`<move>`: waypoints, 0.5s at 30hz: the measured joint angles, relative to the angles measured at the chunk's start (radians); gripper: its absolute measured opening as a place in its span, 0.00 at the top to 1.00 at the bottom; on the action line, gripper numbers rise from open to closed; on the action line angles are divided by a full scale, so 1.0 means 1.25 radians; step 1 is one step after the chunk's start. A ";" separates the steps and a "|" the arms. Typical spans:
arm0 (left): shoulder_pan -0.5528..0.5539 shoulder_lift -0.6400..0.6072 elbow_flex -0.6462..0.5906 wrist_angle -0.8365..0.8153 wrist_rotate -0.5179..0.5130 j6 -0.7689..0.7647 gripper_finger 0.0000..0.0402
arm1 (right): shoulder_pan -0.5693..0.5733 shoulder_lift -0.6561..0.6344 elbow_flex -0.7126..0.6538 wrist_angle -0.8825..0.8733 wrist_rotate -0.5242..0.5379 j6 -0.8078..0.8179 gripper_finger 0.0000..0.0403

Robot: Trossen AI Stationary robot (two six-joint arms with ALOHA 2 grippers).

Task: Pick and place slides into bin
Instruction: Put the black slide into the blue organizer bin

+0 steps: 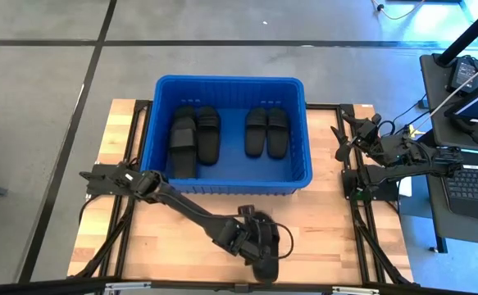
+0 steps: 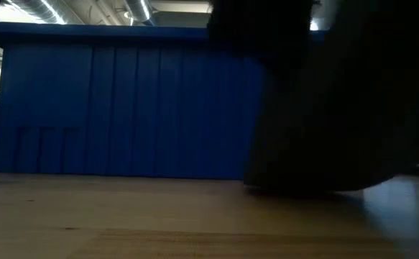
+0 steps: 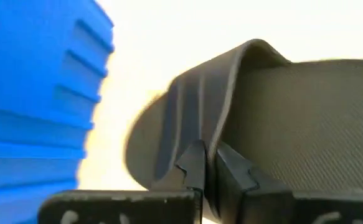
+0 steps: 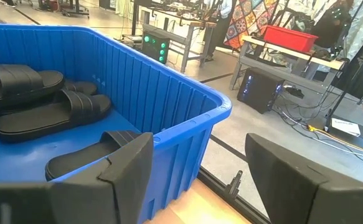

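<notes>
Slides: five already sit in the bin [image 1: 227, 188], three stacked up on the left side [image 1: 193, 135], two side by side on the right [image 1: 267, 131]. Last slide [image 1: 265, 246] lies on the tabletop [image 1: 337, 238], near its front edge, well apart from the bin.
Left gripper [image 1: 259, 244]: down on that last slide, jaws clenched on the thin edge of its strap [image 3: 225, 106], which the left wrist view shows right up close.
Right gripper [image 1: 339, 135]: parked off the bin's right end, jaws spread wide, nothing in them.
Step in hand: looks like the lift of slide number six.
Doing it well: honestly that's a skinny pinch, so I'd go straight up slowly, clear the blue rim with room to spare, and let go over the bare middle of the bin floor.
Risk: strap could slip out, or the sole swing into the wall.
</notes>
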 joint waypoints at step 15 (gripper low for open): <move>-0.014 -0.153 0.191 -0.029 0.088 0.110 0.98 | 0.000 0.000 0.000 0.000 0.000 0.000 0.37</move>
